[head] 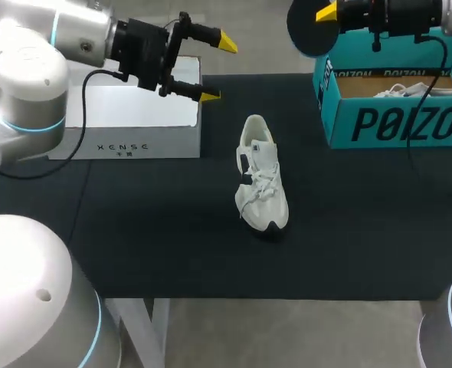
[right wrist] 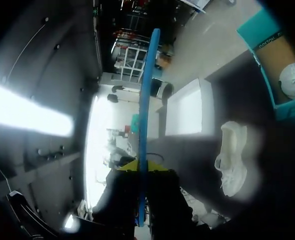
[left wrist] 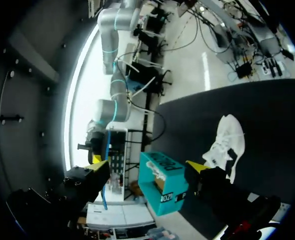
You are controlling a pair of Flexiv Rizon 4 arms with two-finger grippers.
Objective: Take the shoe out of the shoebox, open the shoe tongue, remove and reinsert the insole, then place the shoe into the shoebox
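judging the risk first: my right gripper [right wrist: 140, 167] is clamped on the blue insole [head: 309, 31], held high at the far right above the teal shoebox [head: 394, 126]. the insole looks thin and bendy, so pushing it in at a bad angle could fold it or work it loose from the fingers. the white shoe [head: 261, 172] stands unheld mid-table, heel far and toe near, well apart from both arms. my left gripper [head: 218, 69] hangs with its fingers spread and empty at the far left, above the white box [head: 134, 115]. with nothing bracing it, the shoe could slide or tip under the insole's push.

count: two shoes, one on the table [head: 172, 245] and a second shoe [head: 410, 90] in the shoebox; one insole; one shoebox; one white box.
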